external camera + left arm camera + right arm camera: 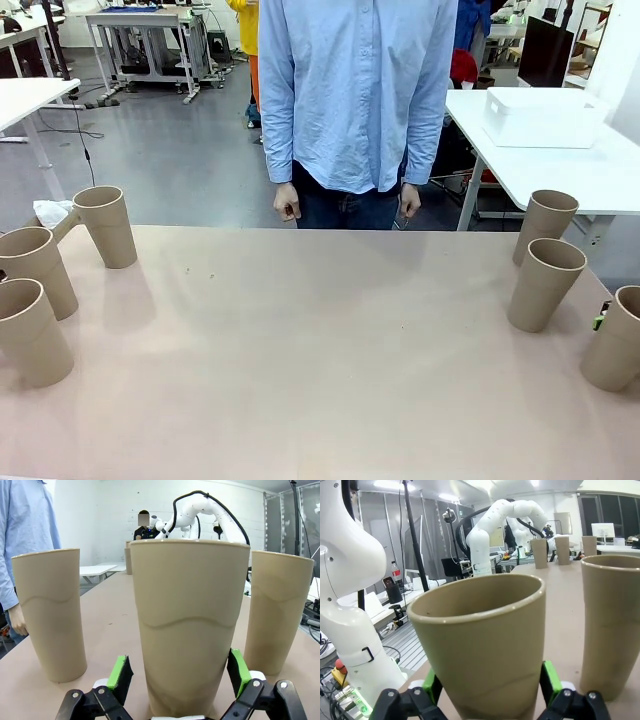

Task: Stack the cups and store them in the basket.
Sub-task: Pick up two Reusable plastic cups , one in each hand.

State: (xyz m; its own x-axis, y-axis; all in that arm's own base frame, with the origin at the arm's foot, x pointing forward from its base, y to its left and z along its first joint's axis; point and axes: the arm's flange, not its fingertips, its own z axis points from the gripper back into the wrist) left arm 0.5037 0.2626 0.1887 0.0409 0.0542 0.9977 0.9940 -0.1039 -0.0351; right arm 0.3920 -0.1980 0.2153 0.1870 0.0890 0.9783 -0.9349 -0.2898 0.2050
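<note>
My left gripper [179, 672] is straddling a cup [189, 625], jaws apart. My right gripper [490, 682] is flanking a second cup [480, 645]; its jaws are apart too. All 6 are standing unstacked at 9 and 3 o'clock, so squeezing squarely likely comes next.

Six tan tapered cups [107, 226], upright, mouths up, unstacked; three at 9 o'clock edge of table [320, 350], three at 3 o'clock; white basket [545, 118] at 2 o'clock, on neighbouring white table [620, 170].

Left claw [178, 670] spread wide, right claw [490, 679] level
</note>
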